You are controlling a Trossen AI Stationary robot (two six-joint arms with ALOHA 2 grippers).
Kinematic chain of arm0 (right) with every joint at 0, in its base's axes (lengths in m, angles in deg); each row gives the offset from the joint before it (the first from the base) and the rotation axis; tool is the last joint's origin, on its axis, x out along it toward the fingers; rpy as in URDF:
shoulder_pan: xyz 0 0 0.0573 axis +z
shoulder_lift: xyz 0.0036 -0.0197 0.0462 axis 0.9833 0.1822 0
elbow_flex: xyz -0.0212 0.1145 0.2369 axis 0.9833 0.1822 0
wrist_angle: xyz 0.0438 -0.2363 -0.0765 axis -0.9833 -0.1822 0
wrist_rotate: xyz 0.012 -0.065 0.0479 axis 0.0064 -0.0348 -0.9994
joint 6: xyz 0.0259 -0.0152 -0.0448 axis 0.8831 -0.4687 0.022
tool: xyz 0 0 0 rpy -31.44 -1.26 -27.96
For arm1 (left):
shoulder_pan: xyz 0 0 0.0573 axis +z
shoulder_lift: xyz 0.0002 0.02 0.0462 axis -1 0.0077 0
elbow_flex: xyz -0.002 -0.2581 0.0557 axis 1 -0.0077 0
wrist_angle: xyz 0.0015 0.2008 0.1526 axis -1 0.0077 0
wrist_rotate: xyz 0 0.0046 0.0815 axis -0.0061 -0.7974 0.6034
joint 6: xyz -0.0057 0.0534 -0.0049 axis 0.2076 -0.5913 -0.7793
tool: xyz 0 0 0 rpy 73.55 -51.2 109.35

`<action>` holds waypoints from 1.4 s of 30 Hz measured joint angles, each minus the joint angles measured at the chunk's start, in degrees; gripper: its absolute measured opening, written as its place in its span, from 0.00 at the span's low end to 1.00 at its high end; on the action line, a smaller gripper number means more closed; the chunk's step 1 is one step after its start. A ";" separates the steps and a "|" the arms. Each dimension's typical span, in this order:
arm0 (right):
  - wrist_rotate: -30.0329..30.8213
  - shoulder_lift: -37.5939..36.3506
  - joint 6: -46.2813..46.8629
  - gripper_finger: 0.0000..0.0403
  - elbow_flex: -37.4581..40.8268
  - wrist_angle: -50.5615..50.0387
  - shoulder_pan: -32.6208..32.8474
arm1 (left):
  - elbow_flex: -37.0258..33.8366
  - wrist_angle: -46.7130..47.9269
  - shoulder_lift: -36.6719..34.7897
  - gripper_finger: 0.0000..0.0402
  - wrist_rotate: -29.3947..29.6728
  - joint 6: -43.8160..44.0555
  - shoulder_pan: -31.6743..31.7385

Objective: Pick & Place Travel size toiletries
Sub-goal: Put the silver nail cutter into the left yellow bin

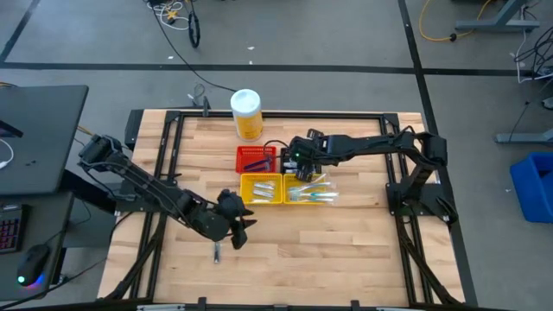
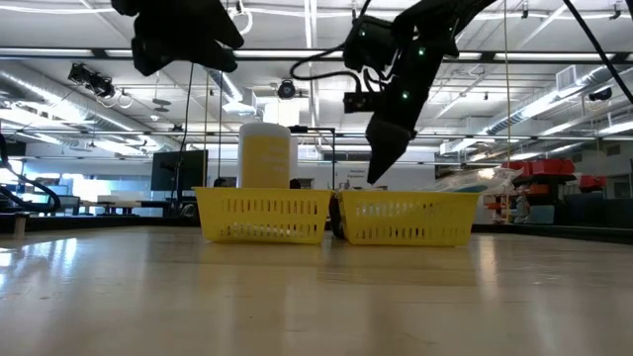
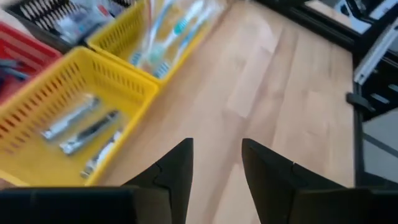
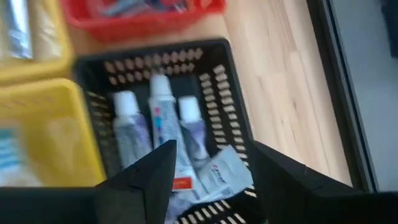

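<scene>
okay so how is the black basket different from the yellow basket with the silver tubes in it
The black basket holds white-capped tubes with red and blue print; the yellow basket holds plain silver tubes. The open right gripper hovers over the black one; the open left gripper is beside the yellow one, over bare table. Both are mesh-walled.

Three small white tubes with white caps lie side by side in the black basket, directly ahead of and partly between the right fingers; one shows red and blue marks. Three silver tubes lie flat in a yellow basket, off to one side of the left fingers. Pale toothbrushes with blue heads lie in the farther yellow basket.
</scene>
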 joint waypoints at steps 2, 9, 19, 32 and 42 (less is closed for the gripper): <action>-0.03 -0.04 0.08 0.52 -0.29 0.86 1.28 | 0.00 0.06 0.14 0.37 -1.49 0.54 -0.54; -0.20 -0.04 0.10 0.48 -0.29 2.43 5.97 | 0.04 1.57 0.16 0.44 -6.50 5.90 -2.79; -0.22 -0.04 6.29 0.48 -0.29 2.93 11.77 | -2.99 20.09 0.19 0.50 -19.28 38.24 -4.09; -0.24 -0.04 9.12 0.46 -0.29 5.36 16.09 | -10.25 12.03 0.31 0.47 -26.45 51.97 -7.16; -2.59 -0.04 10.01 0.47 -0.29 7.47 16.36 | -10.41 5.48 11.93 0.47 -36.58 57.53 -9.01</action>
